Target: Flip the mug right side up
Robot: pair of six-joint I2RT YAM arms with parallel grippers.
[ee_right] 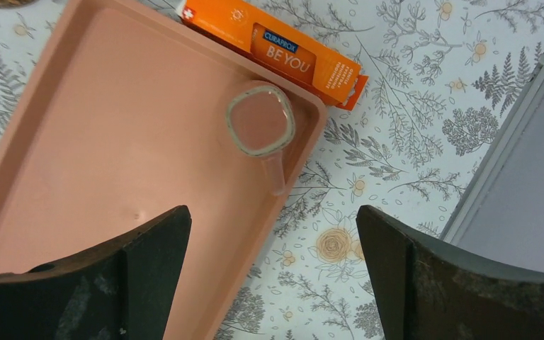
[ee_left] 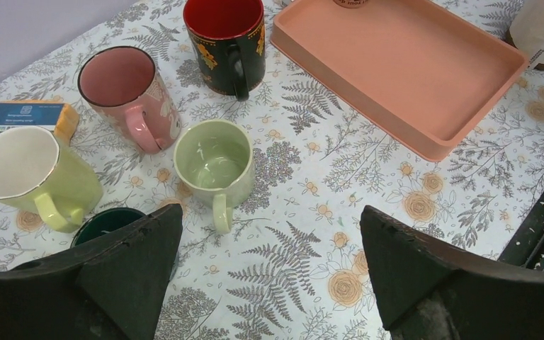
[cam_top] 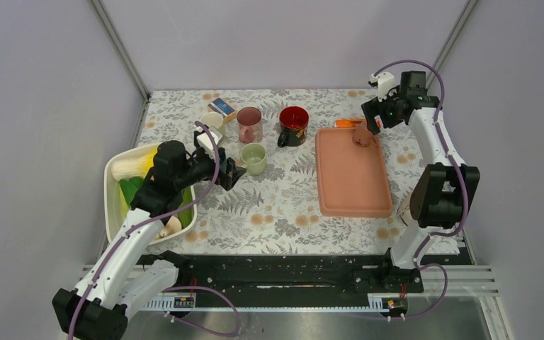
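Both my end effectors are spread wide and hold nothing. My right end effector (ee_right: 273, 212) hovers over the pink mug (ee_right: 260, 120), which sits in the far right corner of the tray (ee_right: 99, 142), seemingly base up. My left end effector (ee_left: 269, 212) hangs over the table (ee_left: 312, 184), near an upright green mug (ee_left: 214, 161).

bright even light, soft shadows, near fingers blurred
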